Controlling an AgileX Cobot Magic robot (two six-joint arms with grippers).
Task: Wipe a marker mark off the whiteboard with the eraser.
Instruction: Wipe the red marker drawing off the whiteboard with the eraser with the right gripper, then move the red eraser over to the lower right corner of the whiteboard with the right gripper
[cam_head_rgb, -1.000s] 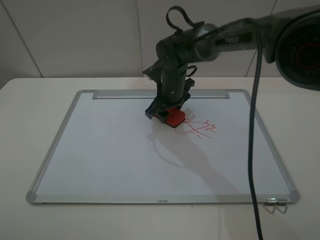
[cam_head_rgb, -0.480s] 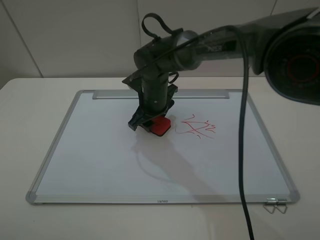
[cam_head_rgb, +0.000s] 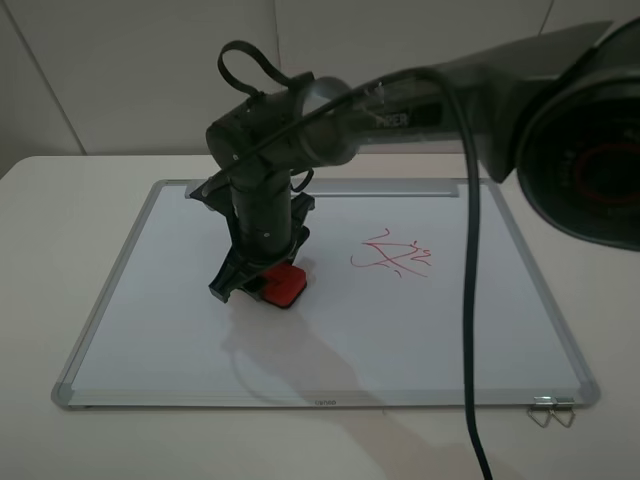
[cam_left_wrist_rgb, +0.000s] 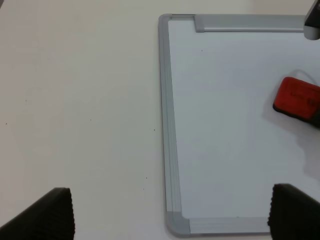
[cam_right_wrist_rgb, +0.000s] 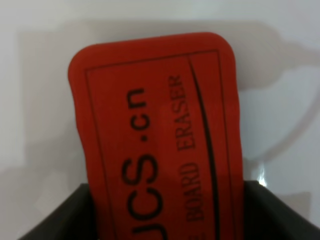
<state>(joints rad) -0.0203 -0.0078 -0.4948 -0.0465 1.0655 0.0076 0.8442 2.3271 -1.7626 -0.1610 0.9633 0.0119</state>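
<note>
Your right gripper (cam_head_rgb: 255, 283) is clamped on the eraser (cam_head_rgb: 284, 288), holding it flat against the whiteboard (cam_head_rgb: 170, 320) left of centre, apparently for rubbing, well apart from the angular red scribble (cam_head_rgb: 392, 258); no compact mark shows.

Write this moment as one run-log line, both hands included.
right hand: shut on eraser, on whiteboard | left hand: open | red scribble: apart from eraser
</note>
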